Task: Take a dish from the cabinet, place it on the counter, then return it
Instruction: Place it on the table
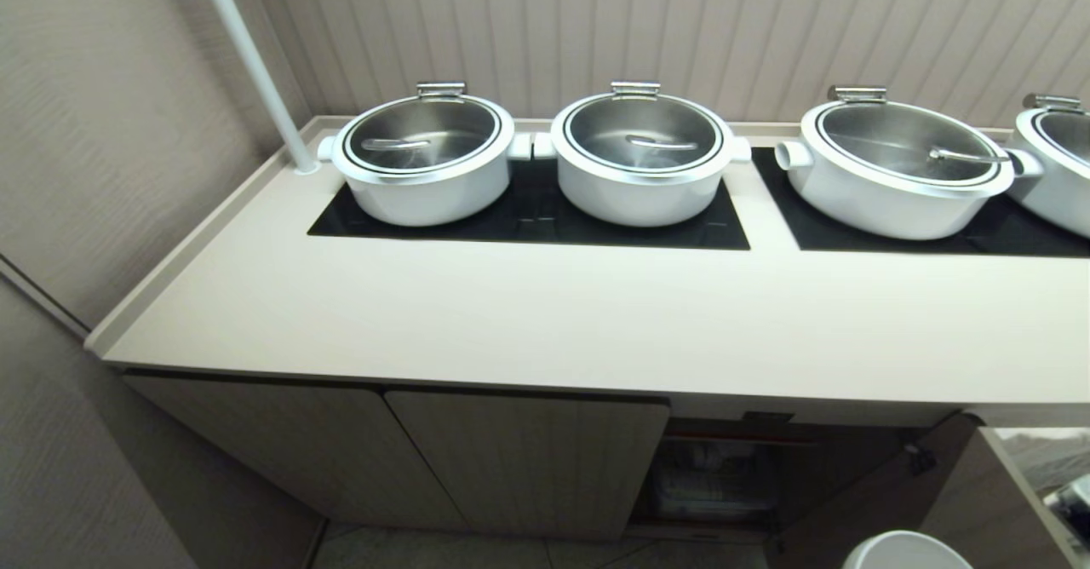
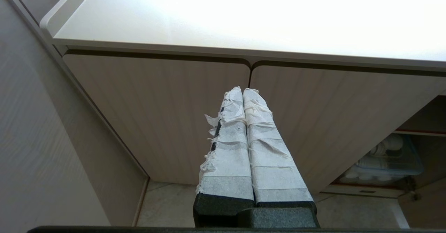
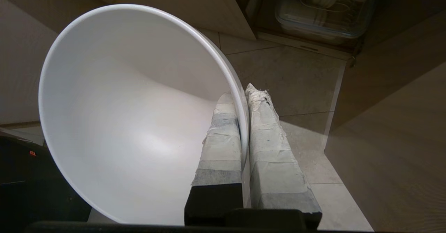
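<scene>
My right gripper (image 3: 241, 95) is shut on the rim of the dish (image 3: 132, 121), a plain white bowl, one taped finger inside and one outside its wall. It hangs above the tiled floor in front of the cabinet (image 3: 195, 6). In the head view only the dish's rim (image 1: 907, 550) shows at the bottom edge, below the counter (image 1: 545, 322) and beside the open cabinet door (image 1: 894, 484). The open compartment (image 1: 724, 475) holds a clear bin of white crockery. My left gripper (image 2: 243, 90) is shut and empty, parked facing the two closed cabinet doors (image 2: 163, 114).
Several large white glass-lidded pots (image 1: 423, 158) stand on black glass panels (image 1: 528, 220) at the back of the counter. A white pole (image 1: 255, 66) rises at the back left corner. A wall (image 1: 111, 126) borders the left end. The open door swings out to the right of the compartment.
</scene>
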